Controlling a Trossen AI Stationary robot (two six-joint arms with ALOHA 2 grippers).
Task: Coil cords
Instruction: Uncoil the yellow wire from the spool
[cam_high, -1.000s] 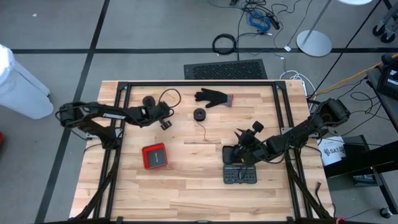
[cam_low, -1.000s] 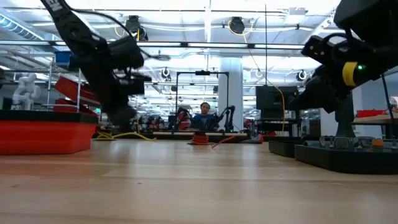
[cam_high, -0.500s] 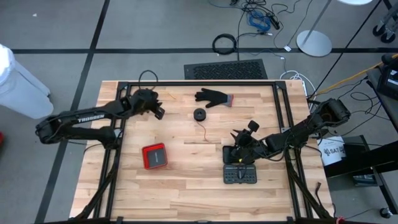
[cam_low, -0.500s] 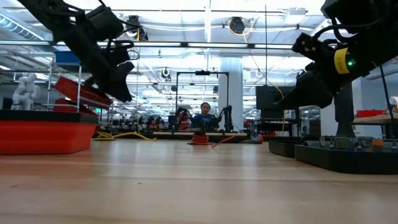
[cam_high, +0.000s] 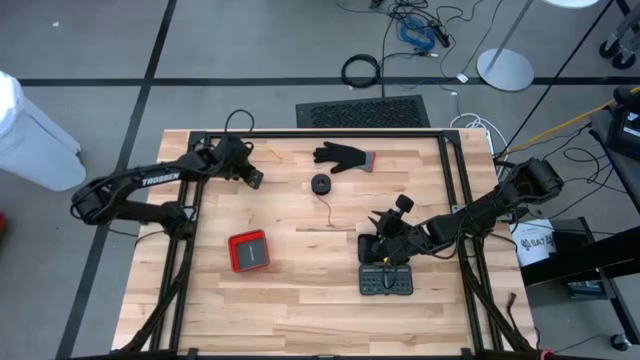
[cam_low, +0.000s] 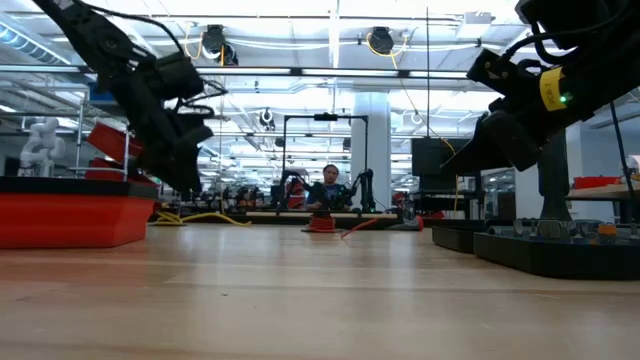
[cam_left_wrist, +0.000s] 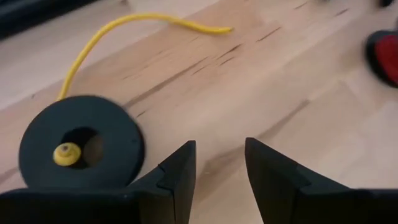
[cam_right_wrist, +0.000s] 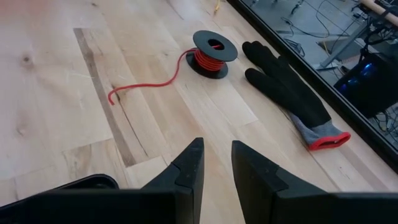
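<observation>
- Left gripper (cam_high: 256, 178) is hovering over the far left corner of the table (cam_high: 300, 300), its fingers (cam_left_wrist: 177, 177) standing apart with bare wood showing between them and nothing clamped.
- Lying just beside those fingers is a black spool (cam_left_wrist: 81, 149) of yellow cord, flat on the wood, its yellow tail (cam_left_wrist: 124, 25) curving away from the gripper across the boards.
- Sitting well apart from it, near the middle of the far edge, is a second black spool (cam_high: 320, 184) wound with red cord; its red tail (cam_right_wrist: 146, 84) is trailing toward the near side, and a black glove with a red cuff (cam_high: 345, 157) is lying just beyond.
- Right gripper (cam_high: 385, 240) is waiting over a black tray (cam_high: 387, 281) on the right; its fingers (cam_right_wrist: 186, 171) are standing slightly apart and holding nothing.
- Judging by position, the left arm is much the nearer to the yellow spool, so winding that loose tail would seem to fall to it; the red spool is lying between the two arms, somewhat closer to the right one.
</observation>
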